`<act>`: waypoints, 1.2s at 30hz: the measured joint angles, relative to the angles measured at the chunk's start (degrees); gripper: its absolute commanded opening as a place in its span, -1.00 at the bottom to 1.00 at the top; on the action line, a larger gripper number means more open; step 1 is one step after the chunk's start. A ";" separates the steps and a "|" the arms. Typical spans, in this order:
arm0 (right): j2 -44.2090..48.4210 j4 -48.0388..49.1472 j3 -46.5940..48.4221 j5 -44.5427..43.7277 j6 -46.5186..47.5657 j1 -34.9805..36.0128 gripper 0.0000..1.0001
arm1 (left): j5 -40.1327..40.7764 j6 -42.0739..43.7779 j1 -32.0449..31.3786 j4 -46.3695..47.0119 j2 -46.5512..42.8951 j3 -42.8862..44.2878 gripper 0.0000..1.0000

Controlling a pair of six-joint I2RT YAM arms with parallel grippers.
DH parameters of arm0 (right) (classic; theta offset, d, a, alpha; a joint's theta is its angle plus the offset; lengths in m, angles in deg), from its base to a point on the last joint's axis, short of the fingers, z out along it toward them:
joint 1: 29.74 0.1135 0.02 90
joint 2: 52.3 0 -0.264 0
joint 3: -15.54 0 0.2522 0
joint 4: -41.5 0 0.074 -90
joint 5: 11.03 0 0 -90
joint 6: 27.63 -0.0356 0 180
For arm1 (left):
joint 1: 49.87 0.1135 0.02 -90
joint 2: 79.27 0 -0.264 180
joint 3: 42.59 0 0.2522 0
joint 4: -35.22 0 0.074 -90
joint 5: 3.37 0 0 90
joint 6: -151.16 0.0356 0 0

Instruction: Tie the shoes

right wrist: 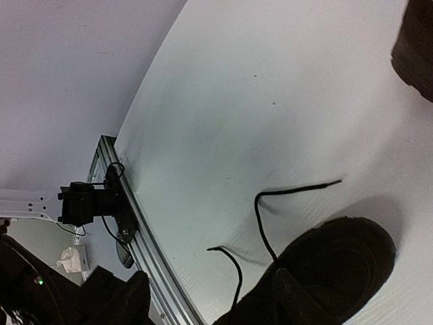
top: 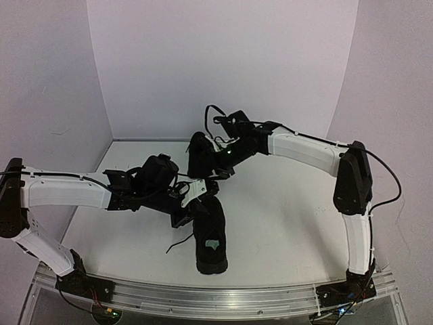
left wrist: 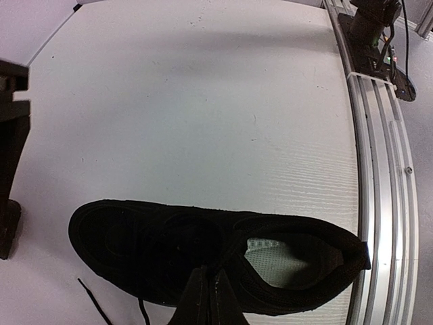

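Two black shoes are on the white table. The near shoe (top: 211, 238) shows a pale insole label (left wrist: 270, 261) and lies across the bottom of the left wrist view (left wrist: 155, 250). My left gripper (top: 196, 203) is shut, its fingertips (left wrist: 211, 274) pressed together over this shoe's tongue. Whether a lace is pinched there is hidden. The far shoe (top: 200, 154) sits at the back. My right gripper (top: 216, 162) is open above the near shoe's toe end. Two loose lace ends (right wrist: 298, 189) lie on the table, touched by neither finger.
A thin lace (top: 178, 244) trails left of the near shoe. The metal rail (left wrist: 379, 176) runs along the table's near edge, with the arm bases bolted on it. A dark shape (right wrist: 416, 47) fills the top right corner of the right wrist view.
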 measured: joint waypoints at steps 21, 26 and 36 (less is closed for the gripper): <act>22.58 3.46 -31.77 11.03 -0.11 -1.06 0.07 | 0.30 -0.06 0.00 1.14 -0.57 -0.86 -1.00; 22.55 4.74 -33.27 12.00 -0.04 0.26 0.07 | 0.32 -0.48 0.00 1.24 -0.57 -0.86 -1.00; 18.79 7.49 -33.48 13.11 0.35 1.79 -0.12 | 0.30 -1.02 0.00 2.06 -0.52 -0.86 -1.00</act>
